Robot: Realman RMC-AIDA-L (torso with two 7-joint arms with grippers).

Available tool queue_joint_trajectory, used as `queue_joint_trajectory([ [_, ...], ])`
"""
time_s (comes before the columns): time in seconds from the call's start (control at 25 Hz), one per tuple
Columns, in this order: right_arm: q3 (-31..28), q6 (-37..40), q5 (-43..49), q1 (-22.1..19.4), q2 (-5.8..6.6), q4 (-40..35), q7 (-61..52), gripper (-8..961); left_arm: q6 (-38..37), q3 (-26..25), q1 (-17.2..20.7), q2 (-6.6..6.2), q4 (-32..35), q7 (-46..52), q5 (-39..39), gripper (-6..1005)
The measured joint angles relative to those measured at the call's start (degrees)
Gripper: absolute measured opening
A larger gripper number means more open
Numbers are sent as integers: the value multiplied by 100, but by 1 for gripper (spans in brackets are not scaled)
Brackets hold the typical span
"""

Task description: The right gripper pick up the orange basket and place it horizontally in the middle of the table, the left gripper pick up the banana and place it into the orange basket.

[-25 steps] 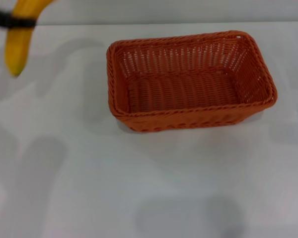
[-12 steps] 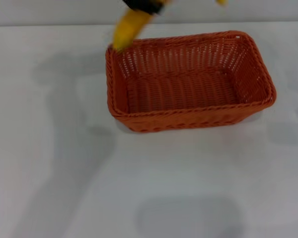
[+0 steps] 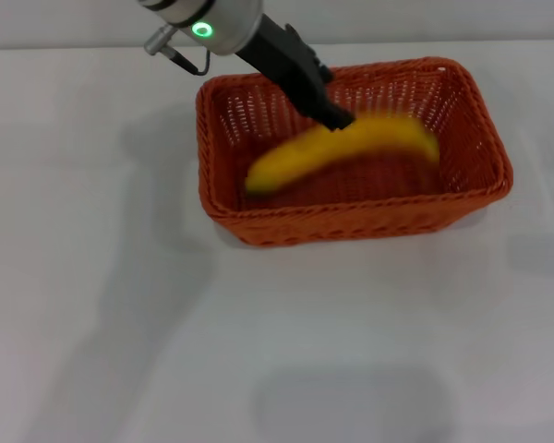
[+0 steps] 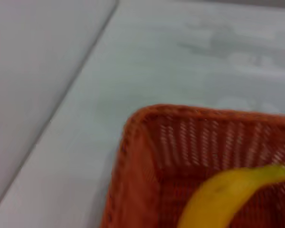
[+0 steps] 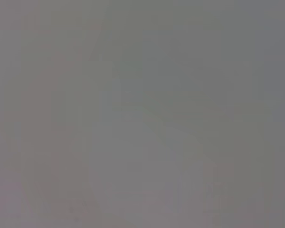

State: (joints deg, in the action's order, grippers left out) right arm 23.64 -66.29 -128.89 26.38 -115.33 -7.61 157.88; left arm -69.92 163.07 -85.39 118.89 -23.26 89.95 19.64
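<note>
- The large rectangular orange woven basket (image 3: 355, 152) with a braided rim stands lengthwise across the middle of the plain white smooth table (image 3: 277, 332), its open side up.
- The black slim left gripper (image 3: 335, 119) reaches in from the far left corner of the basket, its tip over the basket's interior and touching the upper edge of the fruit near the fruit's middle.
- The single curved yellow banana (image 3: 342, 152) lies lengthwise within the basket's walls, one end toward the robot's left and lower in the head view, the other toward the right; whether it rests on the basket floor or hangs just above it cannot be told.
- The left gripper is opening, letting go of the banana.
- In the left wrist view, a basket corner (image 4: 147, 142) and one tapering end of the banana (image 4: 232, 190) show above the woven floor.
- The right gripper appears in no view.
</note>
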Motion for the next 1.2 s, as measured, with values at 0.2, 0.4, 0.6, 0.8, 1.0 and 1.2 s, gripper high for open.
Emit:
queue_joint_trajectory([
  [0.2, 1, -8, -3, -10, 2, 5, -2, 625, -287, -4, 487, -17, -696, -148, -1372, 765],
  [0.4, 0, -8, -6, -10, 1, 6, -3, 624, -898, -4, 1655, -84, -1260, -367, -4436, 795],
  [0.6, 0, -8, -6, -10, -12, 8, -4, 624, -1394, -4, 2931, -179, -1039, -677, -6557, 826],
  [0.8, 3, -8, -5, -10, -15, 18, -3, 624, -1694, -3, 4254, -27, -588, -1382, -8713, 832],
  [1.0, 49, -13, 3, -10, -16, 27, -3, 623, -1858, -12, 5485, 8, 686, -3053, -10764, 832],
  [1.2, 59, -127, 23, -9, -16, 93, 4, 623, -1579, -16, 6222, 20, 1405, -4781, -11324, 832],
])
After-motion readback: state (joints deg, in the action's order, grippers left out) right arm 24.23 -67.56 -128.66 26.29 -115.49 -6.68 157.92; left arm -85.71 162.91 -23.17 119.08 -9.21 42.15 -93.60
